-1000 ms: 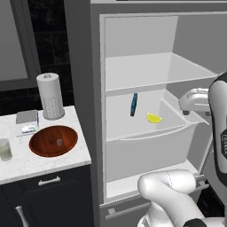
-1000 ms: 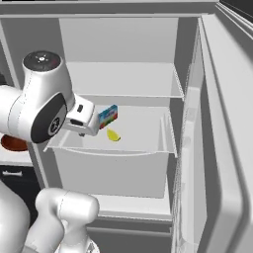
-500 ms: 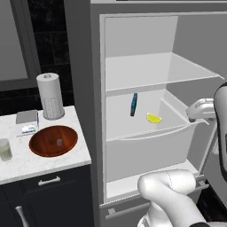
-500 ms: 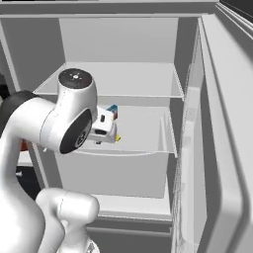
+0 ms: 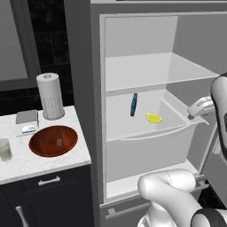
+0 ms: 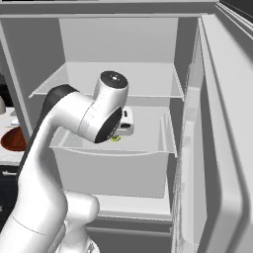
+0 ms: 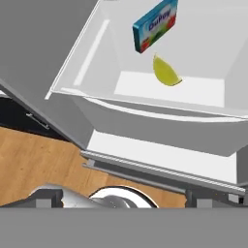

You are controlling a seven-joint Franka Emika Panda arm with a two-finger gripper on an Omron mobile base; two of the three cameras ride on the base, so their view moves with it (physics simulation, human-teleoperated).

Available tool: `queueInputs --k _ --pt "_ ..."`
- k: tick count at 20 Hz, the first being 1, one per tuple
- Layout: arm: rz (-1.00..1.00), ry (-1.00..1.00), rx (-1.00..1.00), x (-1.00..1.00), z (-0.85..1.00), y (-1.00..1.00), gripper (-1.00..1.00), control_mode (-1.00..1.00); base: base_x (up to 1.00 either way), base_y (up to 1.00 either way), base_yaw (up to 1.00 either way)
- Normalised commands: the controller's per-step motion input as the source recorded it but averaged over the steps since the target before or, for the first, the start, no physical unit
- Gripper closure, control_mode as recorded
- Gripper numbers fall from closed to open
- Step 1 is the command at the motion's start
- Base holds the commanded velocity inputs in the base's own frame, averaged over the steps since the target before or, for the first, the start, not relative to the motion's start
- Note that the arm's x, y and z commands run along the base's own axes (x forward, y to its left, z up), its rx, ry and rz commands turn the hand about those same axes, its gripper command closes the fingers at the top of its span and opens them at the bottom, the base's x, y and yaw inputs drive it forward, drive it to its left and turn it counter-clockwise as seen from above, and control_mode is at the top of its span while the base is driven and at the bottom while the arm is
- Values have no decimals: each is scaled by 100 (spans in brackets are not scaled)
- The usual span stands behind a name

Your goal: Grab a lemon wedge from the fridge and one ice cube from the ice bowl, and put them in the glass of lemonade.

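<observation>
Countertop [image 5: 48, 164] of pale marble sits at 9 o'clock in the left base view. Reading from its left edge: the glass of lemonade [image 5: 5, 149] stands upright near the counter's left margin, then the ice bowl [image 5: 53, 141] with a small cube [image 5: 59, 142] on its floor, well apart from the glass. Behind the bowl lie a flat grey box [image 5: 26, 117] and a small carton [image 5: 29, 129] with print too small to read, and at 11 o'clock of the bowl a perforated white cylinder [image 5: 50, 95] stands upright.

To the right, the fridge [image 5: 84, 88] stands open, white inside, with one bare shelf [image 5: 150, 71] above a deep white one [image 5: 146, 146]. On the lower shelf a blue carton [image 7: 155, 25] stands upright toward the back; the hand view shows white lettering on its blue face, seemingly "OuPoy", though not legible with certainty, with red and green patches low on the pack. The lemon wedge [image 7: 166, 71] lies on the lower shelf just beside the carton, at its 5 o'clock in the hand view, with bare shelf on its other sides.

The gripper [image 5: 198, 107] hovers at the lower shelf's right rim, at 3 o'clock of the wedge in the left base view, apart from it. Its jaws are spread wide and grasp nothing. The open fridge door [image 6: 222, 138] stands to the arm's right, clear of it, and the shelf's raised front lip [image 7: 145, 114] stands between the hand and the wedge.
</observation>
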Motion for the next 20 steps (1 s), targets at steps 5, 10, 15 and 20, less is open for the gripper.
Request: queueInputs --k 5,10,15,20 --pt "9 -6 0 44 -44 0 -100 -100 0 0 0" --pt "7 -5 0 44 -60 0 -100 -100 0 0 0" --pt "3 1 0 56 -26 0 -100 -100 0 0 0" --pt "2 18 0 76 -10 0 -100 -100 0 0 0"
